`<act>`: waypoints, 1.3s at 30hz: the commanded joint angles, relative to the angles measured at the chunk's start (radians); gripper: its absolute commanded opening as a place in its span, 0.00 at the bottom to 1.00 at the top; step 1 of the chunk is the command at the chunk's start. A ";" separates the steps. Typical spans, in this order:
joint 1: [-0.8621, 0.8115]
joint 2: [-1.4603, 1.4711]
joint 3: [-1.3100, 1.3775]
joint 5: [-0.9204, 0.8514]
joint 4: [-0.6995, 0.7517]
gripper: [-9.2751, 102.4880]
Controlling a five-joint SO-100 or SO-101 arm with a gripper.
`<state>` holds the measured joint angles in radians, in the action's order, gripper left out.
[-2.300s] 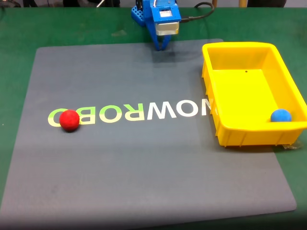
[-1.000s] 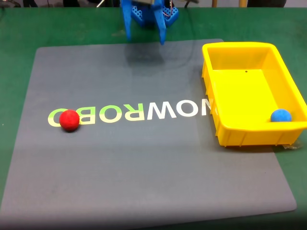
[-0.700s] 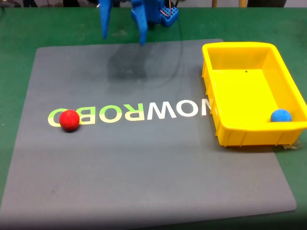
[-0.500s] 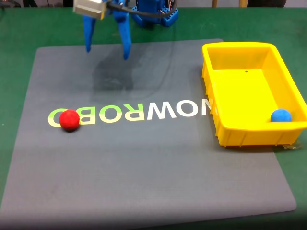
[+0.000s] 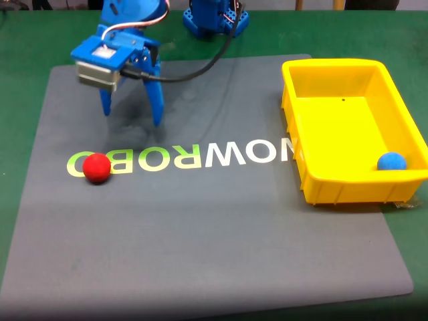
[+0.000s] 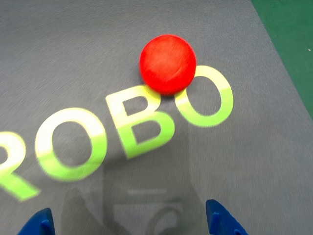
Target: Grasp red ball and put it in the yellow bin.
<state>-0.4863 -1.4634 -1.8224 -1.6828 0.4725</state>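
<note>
One red ball point(image 5: 97, 167) lies on the grey mat point(image 5: 200, 234), touching the last green letter at the left end of the mat's printed word point(image 5: 180, 156) in the fixed view; in the wrist view the same red ball point(image 6: 167, 63) sits at about 12 o'clock, overlapping the gap between the "B" and the final "O" of the lettering point(image 6: 122, 132), which reads right way up there and upside down in the fixed view. The blue hand point(image 5: 131, 118) hangs above the mat at roughly 1 o'clock from the ball, near it but apart, its two fingers spread wide and holding nothing; the wrist view catches just the two blue fingertips point(image 6: 222, 224) at the bottom corners, with the hand's shadow on the mat between them. The fixed view alone takes in the one yellow bin point(image 5: 314, 187), well apart from the ball at 3 o'clock on the mat's right side, with one blue ball point(image 5: 391, 162) lying in its near right corner, and the arm's blue base point(image 5: 214, 17) at 12 o'clock on the green table point(image 5: 20, 100), a black cable point(image 5: 207, 63) running from it to the hand.
</note>
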 commanded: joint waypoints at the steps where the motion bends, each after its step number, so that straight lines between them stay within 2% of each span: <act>1: -0.025 0.061 0.152 0.017 -0.029 0.40; 19: 0.002 0.500 0.655 0.057 -0.014 0.40; 31: 0.005 0.586 0.750 0.044 0.003 0.36; 33: 0.003 0.584 0.750 0.044 0.011 0.29; 36: 0.003 0.584 0.750 0.041 0.015 0.10; 39: 0.002 0.584 0.750 0.043 0.025 0.08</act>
<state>-0.4863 -0.8544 -1.1428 -1.6429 0.4924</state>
